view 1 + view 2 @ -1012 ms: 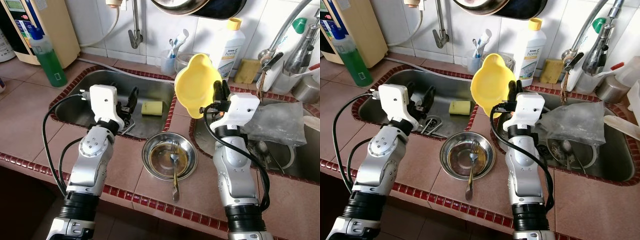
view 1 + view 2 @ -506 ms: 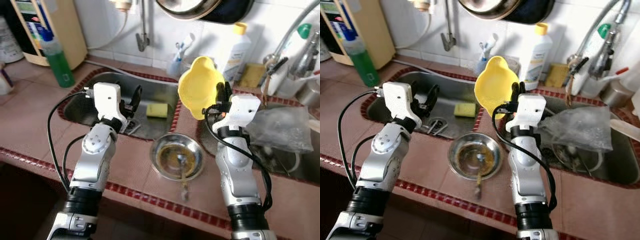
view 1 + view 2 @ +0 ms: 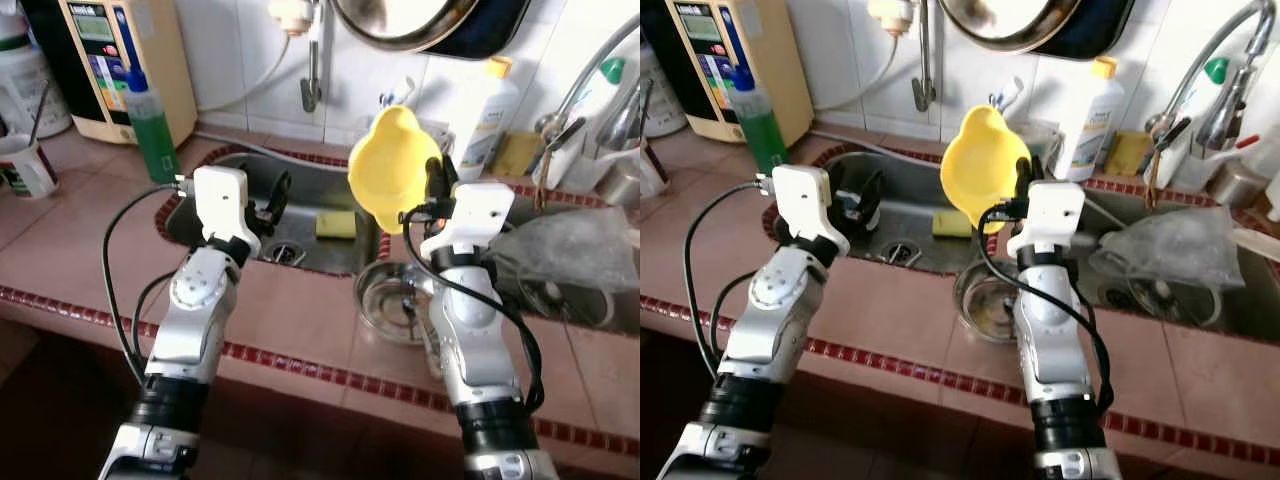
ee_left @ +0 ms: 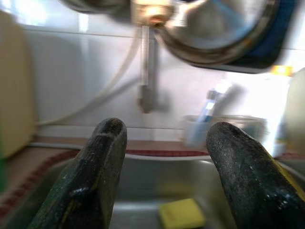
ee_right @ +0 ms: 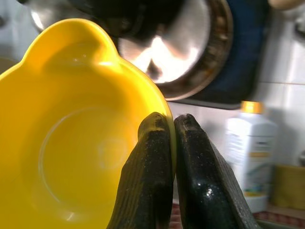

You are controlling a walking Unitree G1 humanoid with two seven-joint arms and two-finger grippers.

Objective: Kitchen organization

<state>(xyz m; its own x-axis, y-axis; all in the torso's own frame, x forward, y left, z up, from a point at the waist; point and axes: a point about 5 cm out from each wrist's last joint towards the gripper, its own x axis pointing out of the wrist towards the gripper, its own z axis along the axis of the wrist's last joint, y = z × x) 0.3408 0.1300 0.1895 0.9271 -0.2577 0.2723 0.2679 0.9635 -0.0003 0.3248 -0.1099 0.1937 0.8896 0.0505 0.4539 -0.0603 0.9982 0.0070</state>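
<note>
- Both head views are evenly and brightly lit; the white wall tiles (image 3: 240, 50) come close to washing out
- Glare streaks the hanging steel pan (image 3: 420, 20) and glints off the steel bowl (image 3: 390, 290) on the counter
- The floor below the counter's front edge falls into deep shadow
- The head views are slightly soft all over
- The left wrist view is blurred beyond its black fingers (image 4: 95, 176), the tap (image 4: 147, 62) smeared
- In the right wrist view the yellow bowl (image 5: 71, 143) is sharp, its background hazy
</note>
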